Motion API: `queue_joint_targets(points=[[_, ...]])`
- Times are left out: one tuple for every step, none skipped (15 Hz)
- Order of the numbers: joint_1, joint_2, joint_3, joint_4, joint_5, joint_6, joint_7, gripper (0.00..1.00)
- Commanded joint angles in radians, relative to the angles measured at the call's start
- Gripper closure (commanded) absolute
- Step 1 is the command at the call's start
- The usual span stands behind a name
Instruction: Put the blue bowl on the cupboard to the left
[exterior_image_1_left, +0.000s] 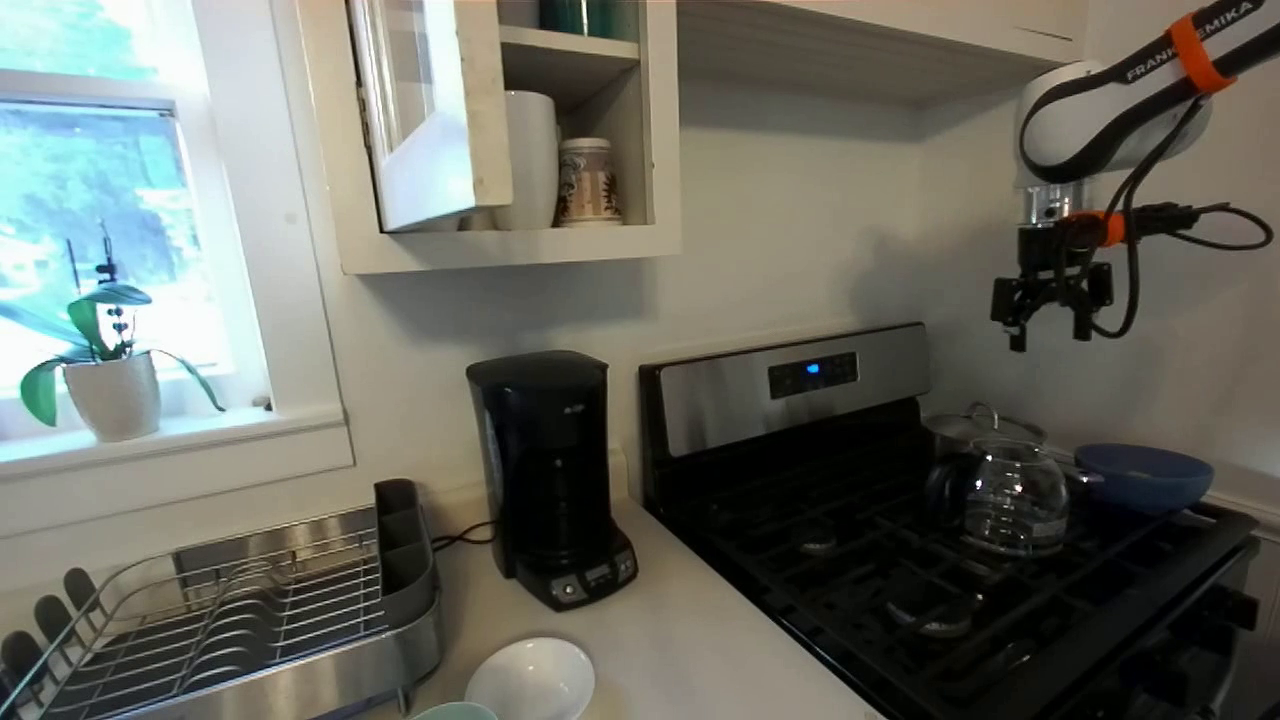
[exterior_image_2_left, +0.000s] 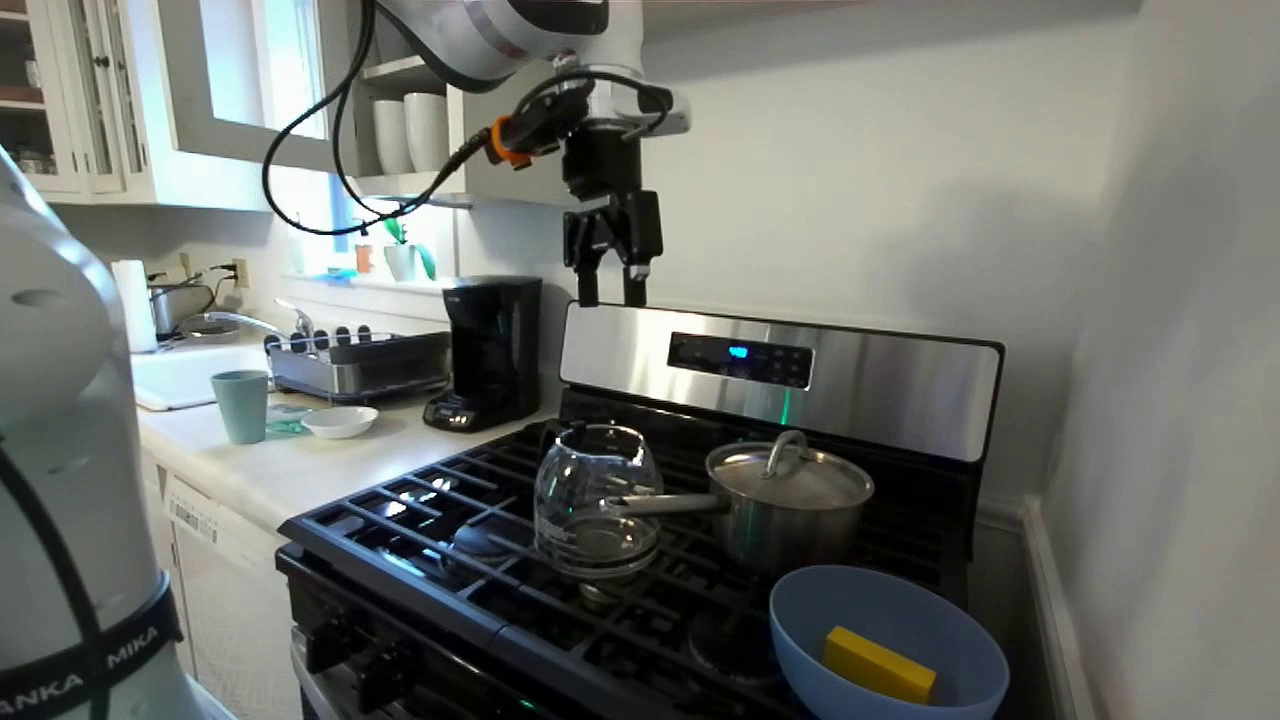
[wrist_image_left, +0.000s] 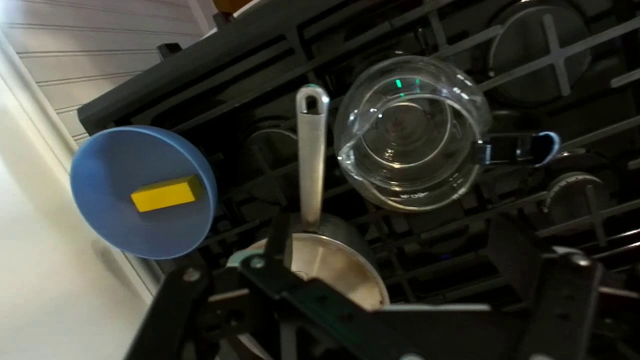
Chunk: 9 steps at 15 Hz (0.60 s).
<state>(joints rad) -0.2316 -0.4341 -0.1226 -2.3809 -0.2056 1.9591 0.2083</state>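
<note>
The blue bowl (exterior_image_2_left: 810, 655) sits upright at the stove's end by the wall, with a yellow block (exterior_image_2_left: 878, 665) lying in it. It also shows in an exterior view (exterior_image_1_left: 1145, 485) and at the left of the wrist view (wrist_image_left: 120, 155). The cupboard's off-white top (exterior_image_1_left: 690, 640) lies beside the stove and also shows in an exterior view (exterior_image_2_left: 300, 475). My gripper (exterior_image_1_left: 1050, 335) hangs empty high above the stove, fingers down and apart, away from the bowl. It also shows in an exterior view (exterior_image_2_left: 611, 298) and at the bottom of the wrist view (wrist_image_left: 397, 245).
A lidded steel pot (exterior_image_2_left: 790, 510) and a glass teapot (exterior_image_2_left: 597, 500) stand on the stove near the bowl. On the counter are a black coffee maker (exterior_image_1_left: 545, 480), a white bowl (exterior_image_1_left: 535, 680), a green cup (exterior_image_2_left: 241, 405) and a dish rack (exterior_image_1_left: 250, 620). A wall cabinet door (exterior_image_1_left: 430, 120) hangs open.
</note>
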Motion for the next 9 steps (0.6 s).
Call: queue_joint_targets(points=[[-0.033, -0.021, -0.071, -0.05, -0.048, 0.048, -0.138, 0.0], [-0.042, -0.022, -0.086, -0.063, -0.066, 0.059, -0.173, 0.0], [-0.051, -0.024, -0.097, -0.079, -0.092, 0.07, -0.205, 0.0], [-0.056, -0.026, -0.108, -0.097, -0.111, 0.08, -0.241, 0.0], [-0.064, -0.024, -0.114, -0.113, -0.138, 0.092, -0.256, 0.0], [-0.072, -0.021, -0.121, -0.125, -0.149, 0.109, -0.256, 0.0], [-0.059, 0.001, -0.112, -0.081, -0.107, 0.068, -0.229, 0.0], [-0.062, 0.002, -0.115, -0.09, -0.11, 0.073, -0.231, 0.0], [-0.061, 0.003, -0.115, -0.09, -0.109, 0.073, -0.231, 0.0]])
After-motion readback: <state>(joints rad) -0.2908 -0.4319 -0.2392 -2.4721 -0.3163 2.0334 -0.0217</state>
